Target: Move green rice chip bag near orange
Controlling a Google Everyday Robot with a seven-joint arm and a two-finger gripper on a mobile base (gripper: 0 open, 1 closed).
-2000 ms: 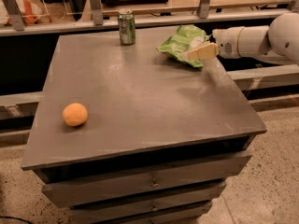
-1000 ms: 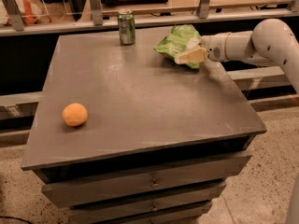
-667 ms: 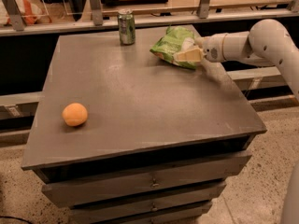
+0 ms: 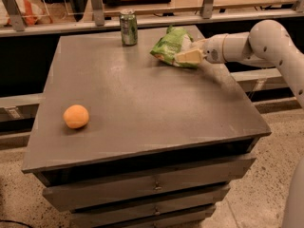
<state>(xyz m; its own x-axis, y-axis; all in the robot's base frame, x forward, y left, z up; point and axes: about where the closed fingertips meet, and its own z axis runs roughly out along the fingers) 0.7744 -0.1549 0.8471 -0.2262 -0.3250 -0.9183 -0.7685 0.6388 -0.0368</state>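
The green rice chip bag is a crinkled light-green foil bag at the back right of the grey table. My gripper reaches in from the right on a white arm and is closing on the bag's right edge, with the bag still resting on the tabletop. The orange sits alone near the table's front left, far from the bag.
A green soda can stands upright at the table's back edge, left of the bag. A railing with metal posts runs behind the table. Drawers sit below the front edge.
My gripper has moved left across the back of the table, pushing the bag a little left. The orange and the can have not moved.
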